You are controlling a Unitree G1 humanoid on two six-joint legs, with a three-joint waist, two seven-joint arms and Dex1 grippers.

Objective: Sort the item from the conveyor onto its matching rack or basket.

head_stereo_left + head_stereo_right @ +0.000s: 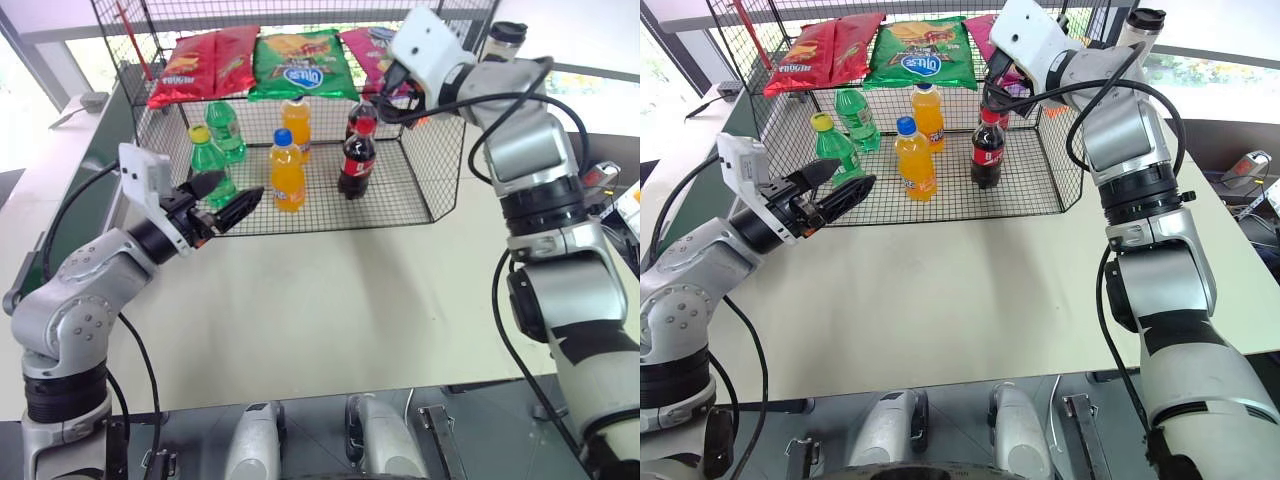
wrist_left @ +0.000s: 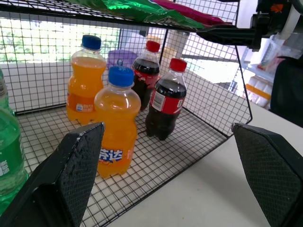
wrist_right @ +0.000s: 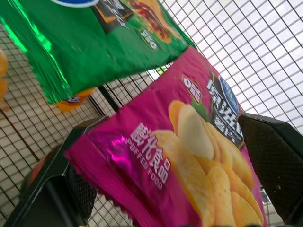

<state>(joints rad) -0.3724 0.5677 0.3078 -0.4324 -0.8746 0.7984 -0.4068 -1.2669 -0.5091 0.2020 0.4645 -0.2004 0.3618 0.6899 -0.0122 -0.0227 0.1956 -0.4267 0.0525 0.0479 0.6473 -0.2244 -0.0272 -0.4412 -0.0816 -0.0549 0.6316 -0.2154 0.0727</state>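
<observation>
Now pink chip bag point(image 3: 189, 156) flat on rack point(image 1: 420, 190) upper shelf, R gripper point(image 3: 165, 189) fingers apart, L gripper point(image 1: 225, 200) apart too.

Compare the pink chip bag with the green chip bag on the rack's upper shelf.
The pink chip bag is magenta with yellow chips printed on it; the green chip bag is green with a blue oval logo. The pink bag lies between the open fingers of the right gripper; the green bag lies beside it, away from any gripper. Both are shiny, flat, and rest on the upper wire shelf.
</observation>
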